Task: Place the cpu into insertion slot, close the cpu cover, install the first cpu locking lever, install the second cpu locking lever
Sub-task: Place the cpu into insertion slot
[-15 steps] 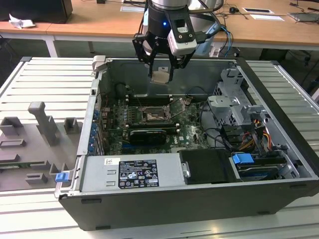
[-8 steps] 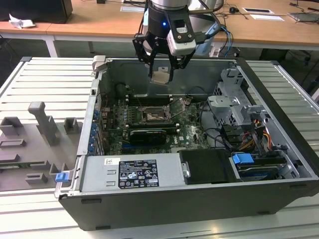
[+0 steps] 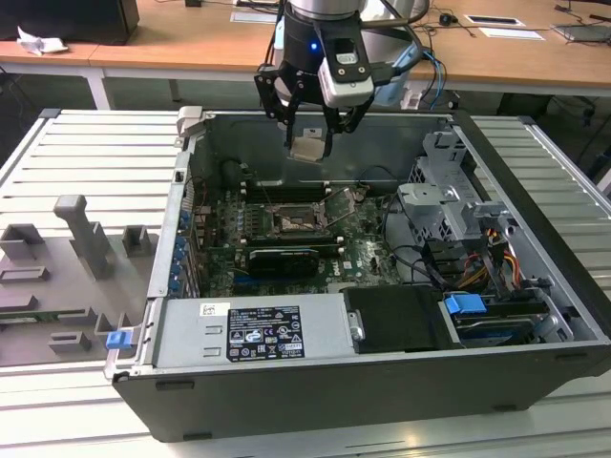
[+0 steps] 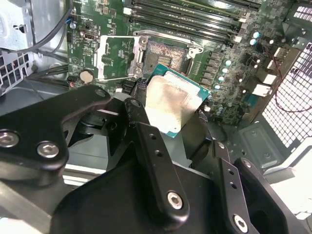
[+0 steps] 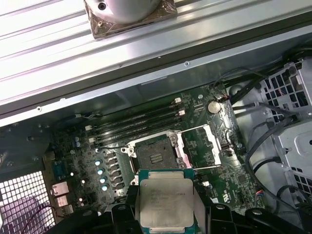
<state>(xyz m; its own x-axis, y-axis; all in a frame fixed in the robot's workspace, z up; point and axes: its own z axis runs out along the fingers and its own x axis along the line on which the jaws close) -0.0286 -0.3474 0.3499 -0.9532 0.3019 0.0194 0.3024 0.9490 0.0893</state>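
My gripper (image 3: pixel 308 150) hangs above the open computer case, shut on the cpu (image 3: pixel 307 146), a flat square chip with a dull silver-tan top. In both wrist views the black fingers (image 4: pixel 139 105) clamp two opposite edges of the cpu (image 4: pixel 170 103) (image 5: pixel 165 202). The insertion slot (image 5: pixel 155 155) (image 4: pixel 165 56) (image 3: pixel 291 221) lies bare on the green board below the chip, well apart from it. Swung open beside the slot lies the cpu cover (image 5: pixel 201 145) (image 4: pixel 117 56). A thin metal locking lever (image 4: pixel 168 36) runs along one edge of the slot.
Long black memory slots (image 5: pixel 139 122) lie just beyond the socket. A black ribbed card (image 3: pixel 284 258) sits in front of it, the power supply (image 3: pixel 253 329) nearer still. A drive cage (image 3: pixel 449 205) with cables fills the exterior view's right. Grey fixtures (image 3: pixel 86 239) stand outside the case.
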